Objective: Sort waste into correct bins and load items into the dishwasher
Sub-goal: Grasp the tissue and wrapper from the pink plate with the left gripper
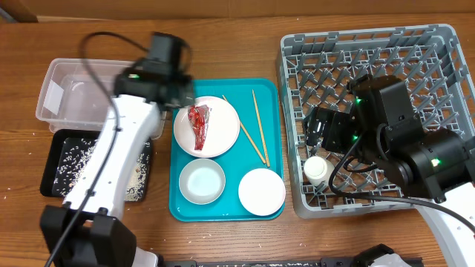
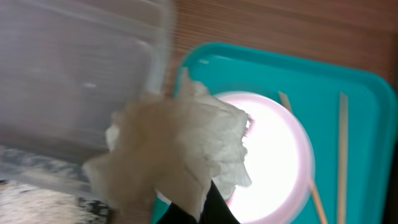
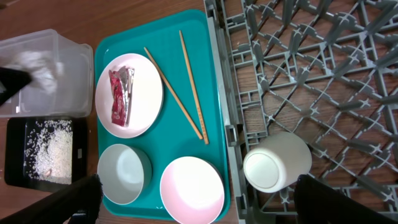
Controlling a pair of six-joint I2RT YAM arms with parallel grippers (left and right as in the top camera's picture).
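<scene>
Left gripper: clenched on a crumpled white tissue. It hangs over the seam where the clear tub meets the teal tray.

Right gripper: released. My fingers are spread wide with nothing between them, above the left side of the dish rack.

Where things are:
- Rice grains: scattered in the black tray, which sits just in front of the tub.
- Red and white wrapper: lying on the plate, at the back left of the teal tray.
- Chopsticks: flat on the teal tray to the right of the plate. They are not parallel, and the left one runs close along the plate's rim.
- Two bowls, side by side at the front of the teal tray: left bowl, right bowl.
- Cup: already in the rack, among the pegs at the front-left corner and just below my right fingers. Cannot tell whether it is upright or tipped.
</scene>
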